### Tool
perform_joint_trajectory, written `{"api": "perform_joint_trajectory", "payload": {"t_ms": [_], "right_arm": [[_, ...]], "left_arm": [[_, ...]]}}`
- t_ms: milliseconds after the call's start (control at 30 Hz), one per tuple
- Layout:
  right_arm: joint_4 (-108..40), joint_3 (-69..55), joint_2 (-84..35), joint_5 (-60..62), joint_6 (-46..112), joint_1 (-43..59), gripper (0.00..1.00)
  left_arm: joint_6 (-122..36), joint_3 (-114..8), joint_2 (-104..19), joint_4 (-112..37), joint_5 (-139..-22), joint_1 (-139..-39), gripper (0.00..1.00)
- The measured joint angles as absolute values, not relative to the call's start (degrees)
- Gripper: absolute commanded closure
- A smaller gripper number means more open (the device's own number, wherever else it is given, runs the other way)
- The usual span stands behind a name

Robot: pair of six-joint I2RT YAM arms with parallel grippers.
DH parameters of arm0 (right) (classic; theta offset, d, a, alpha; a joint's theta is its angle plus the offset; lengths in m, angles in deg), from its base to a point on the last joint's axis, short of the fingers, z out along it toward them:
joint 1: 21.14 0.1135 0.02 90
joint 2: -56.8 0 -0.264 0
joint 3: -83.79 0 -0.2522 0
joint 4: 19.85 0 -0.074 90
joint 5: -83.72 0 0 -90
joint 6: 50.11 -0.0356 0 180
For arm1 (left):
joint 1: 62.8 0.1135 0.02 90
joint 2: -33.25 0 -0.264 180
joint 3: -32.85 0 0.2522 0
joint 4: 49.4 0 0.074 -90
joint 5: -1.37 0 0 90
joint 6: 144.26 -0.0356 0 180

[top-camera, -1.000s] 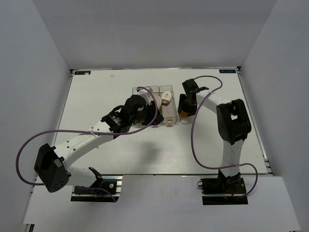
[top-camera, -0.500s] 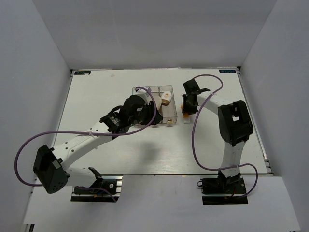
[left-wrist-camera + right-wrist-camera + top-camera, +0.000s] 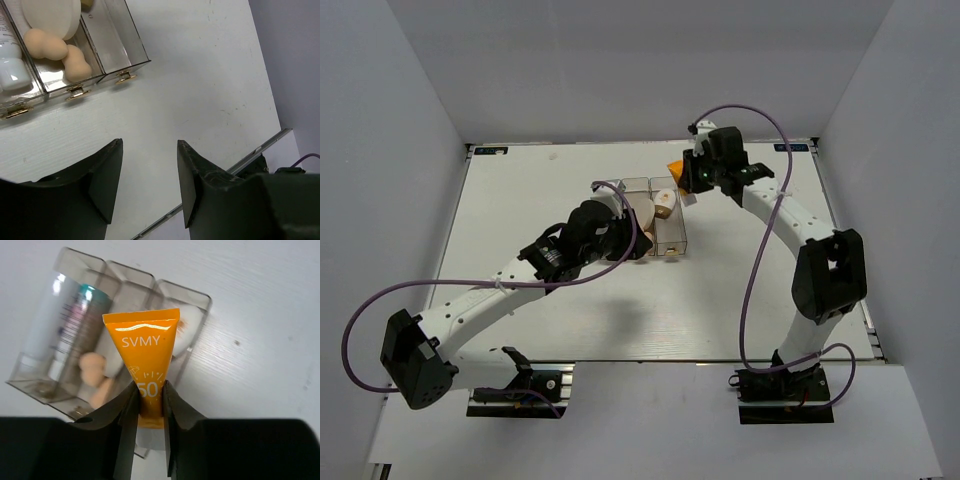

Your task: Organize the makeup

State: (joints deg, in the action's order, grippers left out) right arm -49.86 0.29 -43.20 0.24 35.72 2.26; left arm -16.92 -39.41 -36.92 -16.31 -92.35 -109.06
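Right arm: my right gripper (image 3: pixel 150 395) is pinching the orange tube (image 3: pixel 147 352) low on its body, just above the white cap. Both fingers (image 3: pixel 125 415) press flat against its sides. The crimped end points away from my wrist, and the print reads "SVMY" and "50". The tube is lifted clear of the table (image 3: pixel 520 200) and held over the clear tray (image 3: pixel 75 260). In the wrist view it covers the wall between the middle and the third compartment. From above, it sits near the far right corner of the tray.

Left arm: my left gripper (image 3: pixel 149 145) has its jaws spread with only bare table showing between them. It hangs above the table on the near side of the tray, close to the small gold handles.

Tray contents:
- End compartment: a white tube (image 3: pixel 10 70) lying lengthwise, with a printed tube (image 3: pixel 75 322) beside it.
- Middle compartment: two beige sponges (image 3: pixel 45 44) touching each other, and a round pale puff (image 3: pixel 52 17) resting against the farther one.
- Third compartment: a pale item I cannot identify.
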Motion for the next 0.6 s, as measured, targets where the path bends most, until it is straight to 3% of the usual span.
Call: {"api": "perform_joint_trajectory", "payload": {"t_ms": [200, 400, 533, 600], "right_arm": [[-48.82, 6.74, -49.56, 5.10, 30.61, 3.99, 0.64], [-49.93, 6.00, -53.69, 6.23, 27.77, 4.12, 0.50], [-50.17, 4.69, -53.83, 6.63, 26.72, 4.12, 0.19], [-50.04, 4.36, -53.83, 6.93, 26.65, 4.12, 0.18]], "left_arm": [[-16.66, -39.28, -35.89, -15.92, -93.31, -109.06, 0.42], [-15.79, -37.81, -33.44, -15.48, -94.47, -109.06, 0.43], [-15.63, -37.75, -33.27, -15.48, -94.93, -109.06, 0.42], [-15.63, -37.75, -33.27, -15.50, -95.06, -109.06, 0.43]]}}
